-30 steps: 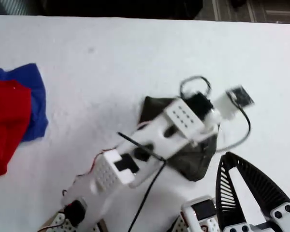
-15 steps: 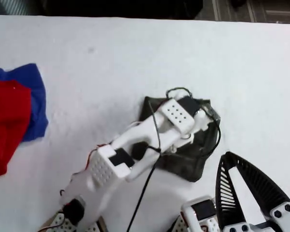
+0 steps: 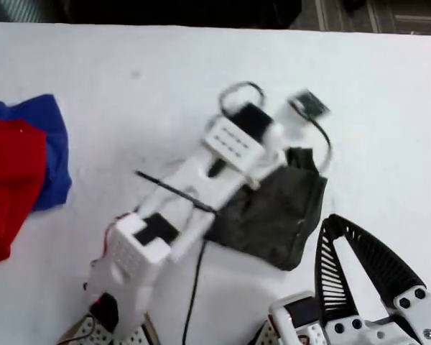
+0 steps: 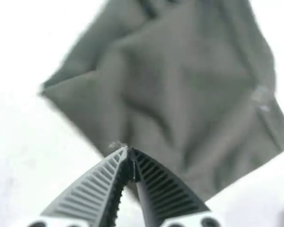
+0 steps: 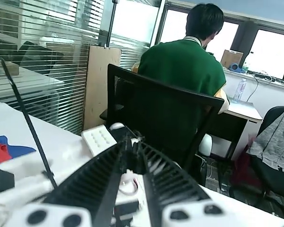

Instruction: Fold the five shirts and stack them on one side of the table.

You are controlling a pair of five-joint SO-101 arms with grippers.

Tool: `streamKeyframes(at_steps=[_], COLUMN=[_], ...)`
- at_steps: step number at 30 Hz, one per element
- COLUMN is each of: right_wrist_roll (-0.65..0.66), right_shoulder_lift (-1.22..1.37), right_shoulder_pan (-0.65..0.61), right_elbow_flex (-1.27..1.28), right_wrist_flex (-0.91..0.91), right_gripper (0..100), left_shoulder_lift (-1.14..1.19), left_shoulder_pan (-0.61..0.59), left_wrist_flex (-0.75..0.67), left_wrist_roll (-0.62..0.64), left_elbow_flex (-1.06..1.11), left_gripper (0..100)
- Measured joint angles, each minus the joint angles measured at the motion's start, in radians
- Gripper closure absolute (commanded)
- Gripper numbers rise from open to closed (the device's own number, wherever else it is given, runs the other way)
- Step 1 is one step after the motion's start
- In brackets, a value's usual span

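A dark grey shirt (image 3: pixel 273 215) lies crumpled near the middle of the white table (image 3: pixel 129 93). My left arm (image 3: pixel 194 194) stretches over its left part. My left gripper (image 4: pixel 129 153) is shut and hangs just above the near edge of the dark grey shirt (image 4: pixel 180 85); I cannot tell whether any cloth is pinched. At the table's left edge a red shirt (image 3: pixel 7 180) lies on top of a blue shirt (image 3: pixel 50 144). My right gripper (image 3: pixel 330 224) is shut, low at the front right beside the dark shirt, and in its own view the right gripper (image 5: pixel 132 142) points out towards the room.
A black cable (image 3: pixel 197 287) runs down along the left arm toward its base (image 3: pixel 108 316). Bare table stretches across the back and the right side.
The left arm, pressed down on the dark shirt half a second ago, has lifted and swung back and to the left. The right gripper has shifted slightly left.
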Motion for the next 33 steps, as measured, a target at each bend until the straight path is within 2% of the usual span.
streamKeyframes(at_steps=[6,11,16,23,27,33], right_wrist_roll=[0.0,0.0,0.0,0.0,0.002,0.002], right_shoulder_lift=[0.0,0.002,0.095,0.384,0.546,0.813], right_shoulder_pan=[0.0,0.0,-0.003,-0.002,0.078,0.285], right_elbow_flex=[0.135,0.371,0.554,0.565,0.537,0.442], right_wrist_flex=[0.0,0.0,0.0,0.0,-0.008,-0.009], right_gripper=[97.8,97.9,98.0,97.8,97.2,87.7], left_shoulder_lift=[-0.135,-0.295,-0.476,-0.72,-0.778,-0.792], left_shoulder_pan=[-0.242,-0.428,-0.597,-0.793,-0.904,-1.017], left_wrist_flex=[0.0,0.0,0.002,0.002,0.002,0.002], left_wrist_roll=[0.0,0.0,0.0,0.0,-0.002,-0.052], left_elbow_flex=[0.0,0.018,0.175,0.396,0.468,0.497], left_gripper=[98,98,98,98,98,98])
